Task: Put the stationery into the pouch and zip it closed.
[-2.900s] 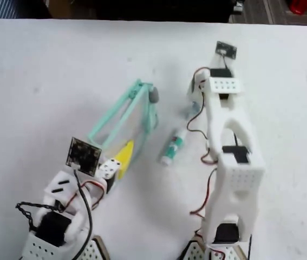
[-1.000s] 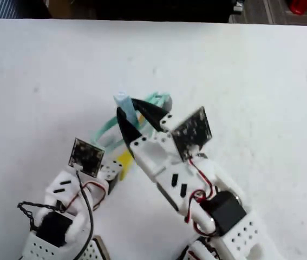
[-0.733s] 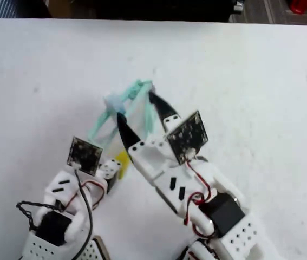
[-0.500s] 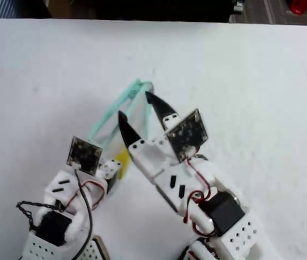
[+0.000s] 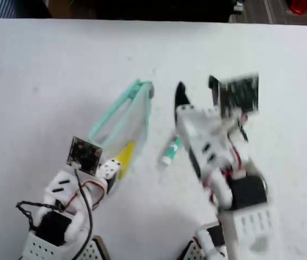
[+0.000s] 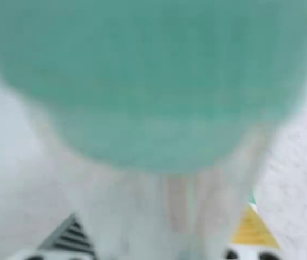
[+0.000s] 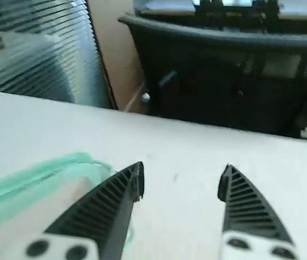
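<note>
The right gripper (image 7: 183, 170) is standing wide open, its two black ribbed fingers (image 7: 110, 208) spread well apart with bare white table (image 5: 45, 65) showing between them. They are holding nothing and touching nothing. In the high view it is hanging above the table with its tips pointing away from the arm bases.

The pouch (image 5: 122, 119) is lying off to this gripper's left, near but apart. Its mint-green far corner is sitting roughly level with the fingertips, and in the right wrist view its green edge is running just outside the left finger. The glue stick (image 5: 169, 150) is lying flat on the table behind the fingertips, just beside the right arm's wrist on the pouch side. It is a white tube with a green label, resting between that arm and the pouch and touching neither.

The left gripper (image 5: 122, 160) is pinching the pouch's near end, its yellow finger (image 5: 125, 154) pressing against the clear side wall. The pouch is stretching away from this gripper as a long, narrow shape — clear walls framed in mint-green trim. In the left wrist view its green edge is looming right up against the camera, too blurred to make out the zip.
</note>
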{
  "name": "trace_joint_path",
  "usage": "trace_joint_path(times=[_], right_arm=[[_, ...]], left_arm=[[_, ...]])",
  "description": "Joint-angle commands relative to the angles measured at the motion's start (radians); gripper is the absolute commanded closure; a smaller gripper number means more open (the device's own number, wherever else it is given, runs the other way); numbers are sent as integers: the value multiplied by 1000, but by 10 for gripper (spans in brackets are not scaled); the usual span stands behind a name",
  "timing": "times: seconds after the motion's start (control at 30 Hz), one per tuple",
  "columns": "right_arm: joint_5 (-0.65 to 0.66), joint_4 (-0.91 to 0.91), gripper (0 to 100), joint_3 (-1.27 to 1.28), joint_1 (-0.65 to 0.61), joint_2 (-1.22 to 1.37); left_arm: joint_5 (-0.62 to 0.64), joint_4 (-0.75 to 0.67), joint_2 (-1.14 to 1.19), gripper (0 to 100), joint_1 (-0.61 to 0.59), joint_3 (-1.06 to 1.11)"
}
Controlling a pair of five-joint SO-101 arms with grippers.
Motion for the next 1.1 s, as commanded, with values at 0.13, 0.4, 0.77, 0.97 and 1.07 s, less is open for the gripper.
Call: trace_joint_path(times=[0.13,0.4,0.77,0.97,1.07], right_arm=[[-127,223,787,-216,76,476],[-244,344,788,-373,51,840],[-327,344,789,-486,16,1162],[-328,246,789,-493,-39,1257],[-328,231,790,-494,-24,1290]], left_arm=[[17,-52,-10,805,-114,-9],[77,-64,-10,805,-136,-5],[77,-64,-10,805,-133,-3],[77,-64,-10,805,-133,-3],[77,-64,-10,805,-133,-3]])
